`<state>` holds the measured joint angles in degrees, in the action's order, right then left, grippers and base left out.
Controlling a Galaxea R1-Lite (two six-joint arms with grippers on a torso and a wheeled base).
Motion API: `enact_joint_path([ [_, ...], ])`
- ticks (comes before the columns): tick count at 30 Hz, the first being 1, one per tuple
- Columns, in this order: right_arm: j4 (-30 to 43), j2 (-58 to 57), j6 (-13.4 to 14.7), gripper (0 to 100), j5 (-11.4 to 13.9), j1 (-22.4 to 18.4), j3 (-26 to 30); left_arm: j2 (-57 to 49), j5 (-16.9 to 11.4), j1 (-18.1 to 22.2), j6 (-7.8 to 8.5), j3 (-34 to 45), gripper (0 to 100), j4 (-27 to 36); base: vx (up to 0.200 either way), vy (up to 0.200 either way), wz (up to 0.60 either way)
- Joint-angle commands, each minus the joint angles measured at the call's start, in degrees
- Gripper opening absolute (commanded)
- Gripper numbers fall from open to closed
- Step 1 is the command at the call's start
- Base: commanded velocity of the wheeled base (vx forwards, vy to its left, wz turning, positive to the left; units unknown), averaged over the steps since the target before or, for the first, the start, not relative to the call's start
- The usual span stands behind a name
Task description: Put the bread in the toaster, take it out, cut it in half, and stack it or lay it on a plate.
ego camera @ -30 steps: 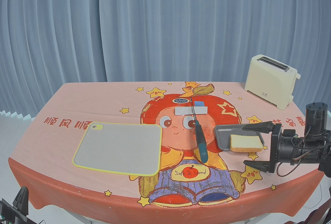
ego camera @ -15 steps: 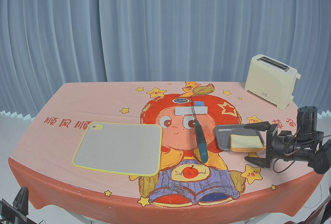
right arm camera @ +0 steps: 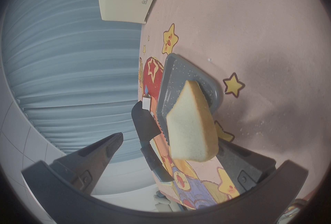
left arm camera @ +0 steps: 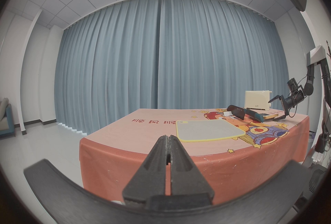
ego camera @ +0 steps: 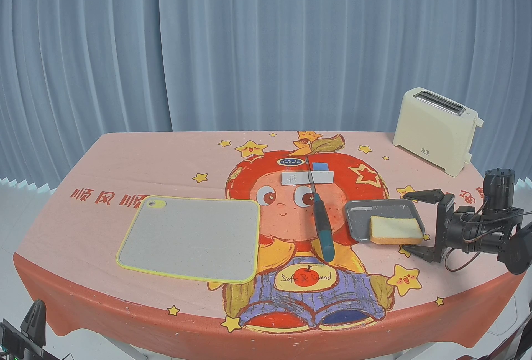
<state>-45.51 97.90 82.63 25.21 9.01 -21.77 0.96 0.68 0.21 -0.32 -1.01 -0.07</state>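
Right hand (ego camera: pixel 407 221) is sitting a little farther toward the robot's right and toward the far edge than it was a second ago; the bread, tray, knife and board are lying where they were.

Bread (ego camera: pixel 395 229), a thick square-cut slice with a pale crumb face and a tan crust rim, is lying flat on the near right part of the tray (ego camera: pixel 363 211). Its long axis is running left to right, with one short end facing the right hand. In the right wrist view the slice (right arm camera: pixel 191 124) is overhanging the tray's (right arm camera: pixel 176 73) raised rim.

The tray is a shallow grey speckled rectangle with rounded corners. The right hand's dark fingers are standing wide apart, one on either side of the slice's right end, gripping nothing; the near finger is just beside the crust.

Left of the tray, a knife (ego camera: pixel 323 217) is pointing its blade away from the robot, with its teal handle nearer. The blade is crossing a small white strip (ego camera: pixel 293 177). Farther left, a grey cutting board (ego camera: pixel 191 238) with a yellow-green border is lying flat.

A cream toaster (ego camera: pixel 435 129), boxy with top slots, is standing at the far right corner of the cartoon-printed surface (ego camera: pixel 138 167).

Left hand (left arm camera: pixel 169 140) is hanging well off the surface, its fingers pressed together on nothing.
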Motion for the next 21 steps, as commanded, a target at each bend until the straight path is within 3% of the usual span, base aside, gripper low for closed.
enact_joint_path([
  [1,-0.2,-0.17,0.08,100,0.63,-1.19,-0.2,0.09,0.02,-0.03,-0.03,1.01,0,-0.01,0.0,0.0,0.0],
  [21,-2.66,2.64,1.31,100,0.63,-1.19,-0.11,0.09,0.02,-0.03,-0.03,1.01,0,-0.01,0.0,0.0,0.0],
])
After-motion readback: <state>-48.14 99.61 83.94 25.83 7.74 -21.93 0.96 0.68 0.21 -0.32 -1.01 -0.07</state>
